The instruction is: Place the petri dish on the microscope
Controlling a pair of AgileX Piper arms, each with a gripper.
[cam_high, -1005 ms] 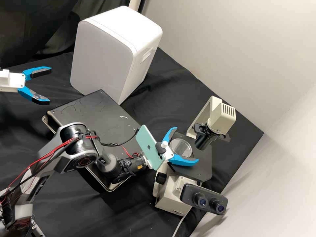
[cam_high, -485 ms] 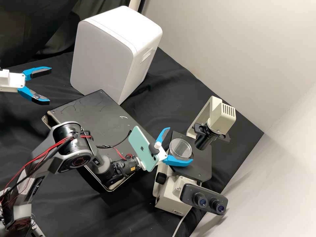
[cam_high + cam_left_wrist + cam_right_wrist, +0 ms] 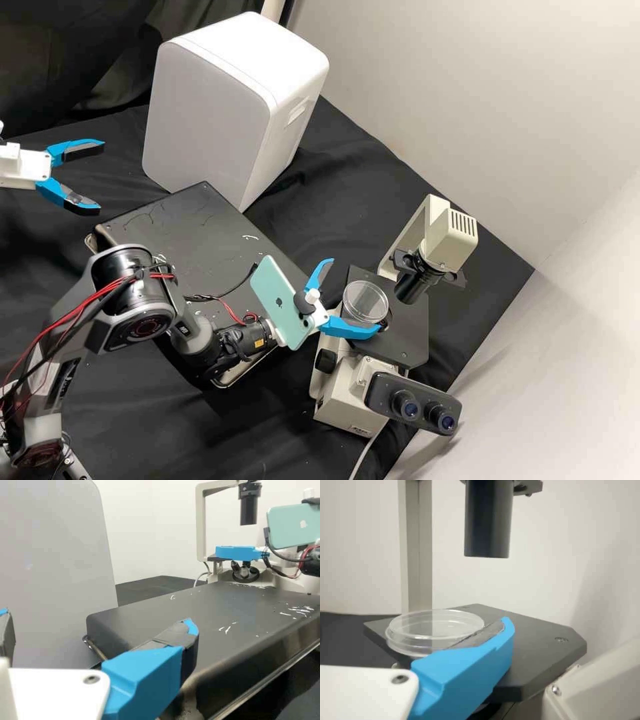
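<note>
Two blue fingers [image 3: 347,327] of the right gripper [image 3: 353,295] are spread wide on nothing, and they've backed off only slightly toward the black tray [image 3: 200,227] since a second ago, with one still right beside the petri dish [image 3: 367,300]. That dish hasn't budged: clear, round and shallow, it lies flat on the microscope [image 3: 347,393] on its black stage [image 3: 410,327], just under the dark lens barrel [image 3: 408,288]. Over by the white box [image 3: 227,100] the left gripper [image 3: 93,175] hangs well apart, jaws open too
</note>
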